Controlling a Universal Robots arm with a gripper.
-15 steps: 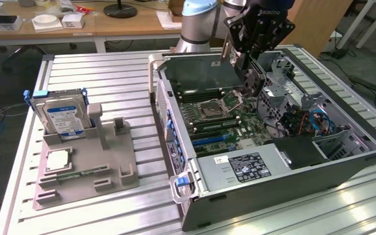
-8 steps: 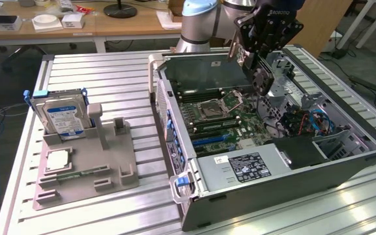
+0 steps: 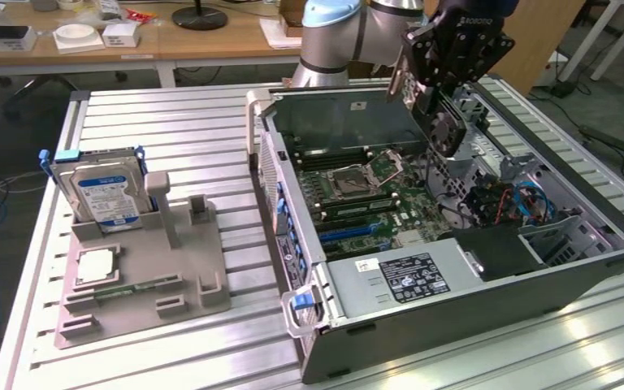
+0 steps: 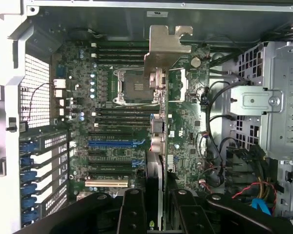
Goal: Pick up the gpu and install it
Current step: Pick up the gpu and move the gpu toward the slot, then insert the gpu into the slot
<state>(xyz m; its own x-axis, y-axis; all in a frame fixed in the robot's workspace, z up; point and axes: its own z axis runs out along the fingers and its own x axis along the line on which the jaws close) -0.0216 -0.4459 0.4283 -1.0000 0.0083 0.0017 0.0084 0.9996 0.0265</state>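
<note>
High over the far right part of the open computer case (image 3: 572,252), the gripper (image 3: 439,93) closed on the gpu (image 3: 448,130). Card held upright below the black fingers, with a round fan on its face and the silver bracket (image 3: 396,77) at the end toward the exterior view's left. Well apart from the motherboard (image 3: 383,199) lying under it.

In the wrist view, gpu (image 4: 155,161) seen edge-on, clamped between the two black fingers (image 4: 132,209), running away from the camera and ending in the bracket (image 4: 163,46). Beyond it, the motherboard (image 4: 112,122) with the open processor socket (image 4: 134,87), black memory slots (image 4: 122,53) and a blue expansion slot (image 4: 115,144).

At the exterior view's left, well apart from the case, a grey holder (image 3: 149,284) on the slatted metal table (image 3: 171,130). Standing upright in its far end, a hard drive (image 3: 101,195) with a blue-and-white label. Nearer, lying flat in the same holder, a small square silver chip (image 3: 95,266). Far behind, a wooden desk (image 3: 214,41) with some small white items.
</note>
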